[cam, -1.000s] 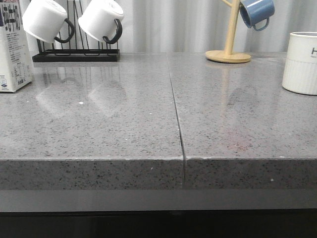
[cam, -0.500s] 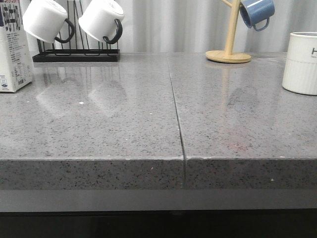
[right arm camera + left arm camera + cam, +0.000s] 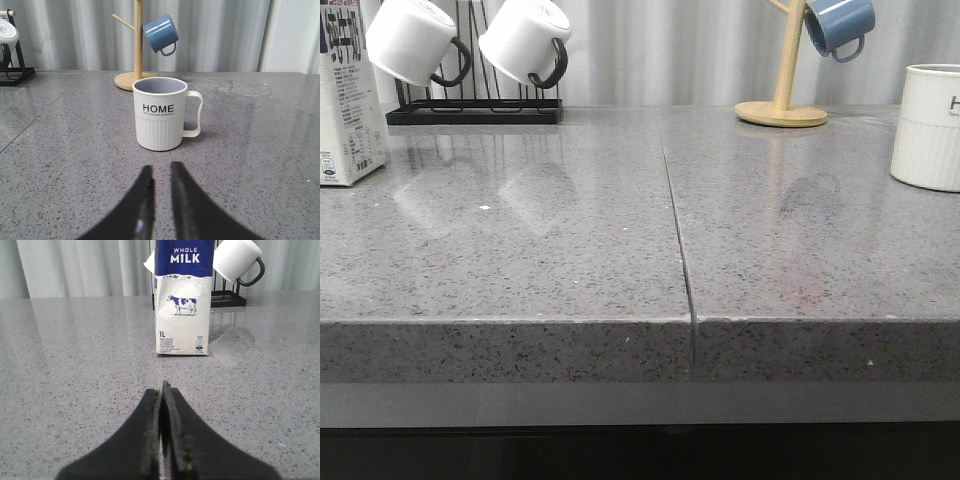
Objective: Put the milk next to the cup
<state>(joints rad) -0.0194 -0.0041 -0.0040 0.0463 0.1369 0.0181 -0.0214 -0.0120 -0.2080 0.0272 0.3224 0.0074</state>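
Observation:
The milk, a tall white carton with a dark blue top band, stands upright at the far left of the grey counter. In the left wrist view it stands straight ahead of my left gripper, which is shut, empty and well short of it. The cup, a cream mug with "HOME" on it, stands at the far right. In the right wrist view it is just ahead of my right gripper, which is open by a narrow gap and empty. Neither gripper shows in the front view.
A black rack holding two white mugs with black handles stands at the back left, just behind the milk. A wooden mug tree with a blue mug stands at the back right. A seam runs down the counter's middle.

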